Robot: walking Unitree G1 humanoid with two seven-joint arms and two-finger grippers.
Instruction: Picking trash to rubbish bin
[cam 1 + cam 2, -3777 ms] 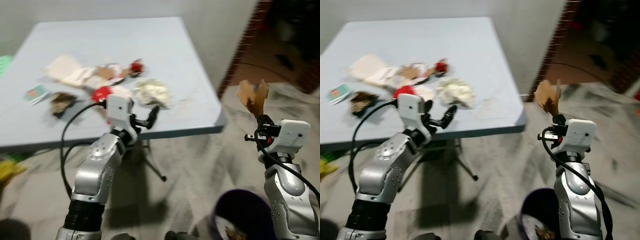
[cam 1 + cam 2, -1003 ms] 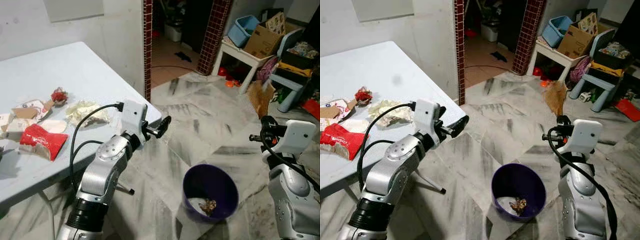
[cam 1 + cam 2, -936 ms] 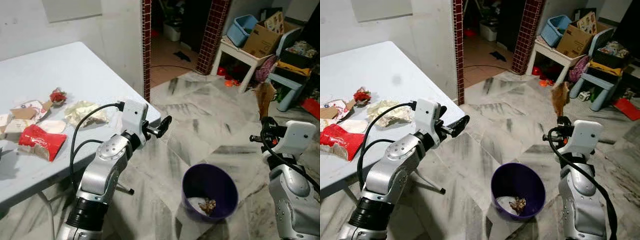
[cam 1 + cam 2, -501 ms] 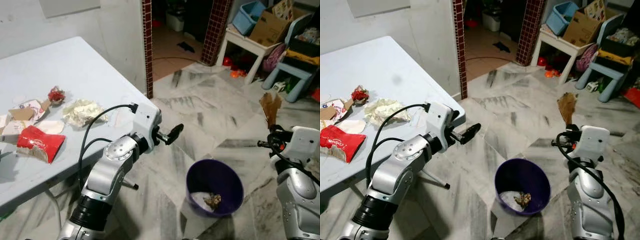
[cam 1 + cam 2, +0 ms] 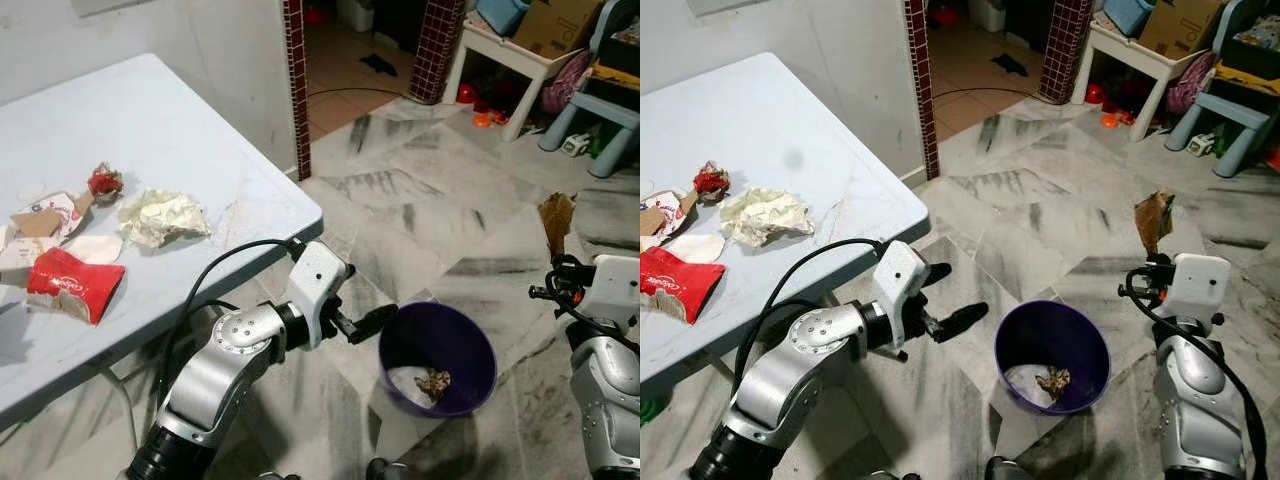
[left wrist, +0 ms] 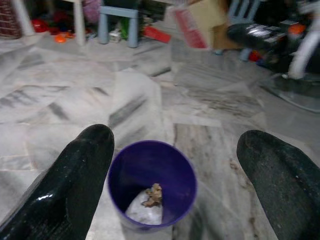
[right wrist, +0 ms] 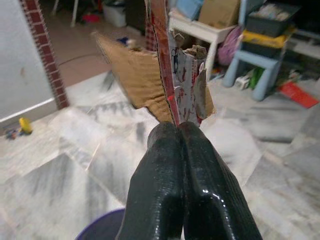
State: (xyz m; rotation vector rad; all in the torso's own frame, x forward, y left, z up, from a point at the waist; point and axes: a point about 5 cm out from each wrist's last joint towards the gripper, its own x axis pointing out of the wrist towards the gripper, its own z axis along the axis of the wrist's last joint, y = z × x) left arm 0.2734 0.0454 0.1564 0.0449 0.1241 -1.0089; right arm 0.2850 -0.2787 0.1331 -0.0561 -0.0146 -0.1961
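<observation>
Brown torn cardboard scrap (image 7: 172, 82), stiff and ragged-edged with a red printed face, stands upright from the right gripper (image 5: 1152, 262), whose fingers are pinched tight on its lower edge. The purple bin (image 5: 1052, 356), a round smooth plastic tub with crumpled scraps inside, sits below and to the left of that gripper. The step in hand looks like carrying to the bin; next the scrap must come over the rim before release. The left gripper (image 6: 175, 170) hovers spread wide and empty well above the bin's height, off to its left.
</observation>
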